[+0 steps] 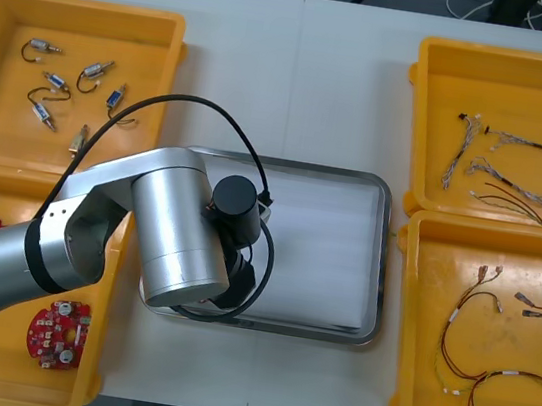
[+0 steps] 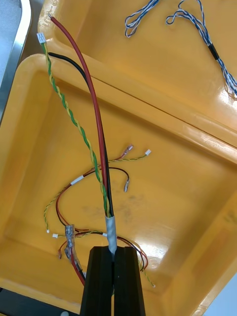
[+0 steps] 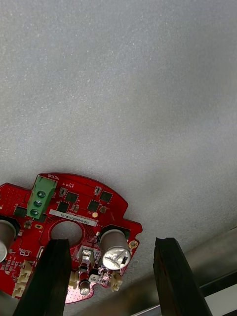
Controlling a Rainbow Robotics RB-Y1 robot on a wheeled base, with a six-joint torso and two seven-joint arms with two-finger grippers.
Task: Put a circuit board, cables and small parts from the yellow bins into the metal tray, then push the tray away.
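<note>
left jaws are spread astride the circuit board (image 3: 74, 217) lying in the metal tray (image 1: 380, 269), seemingly for release, while right jaws are clamped on a cable bundle (image 2: 96, 128) over a yellow bin (image 2: 187, 207).

Board (image 3: 79, 195) in tray (image 1: 380, 259), btwn bins (image 1: 529, 88).

We see the metal tray (image 3: 128, 89) matt white and finely grainy inside, its rim shiny; the yellow bin (image 2: 173, 197) is glossy, smooth plastic.
</note>
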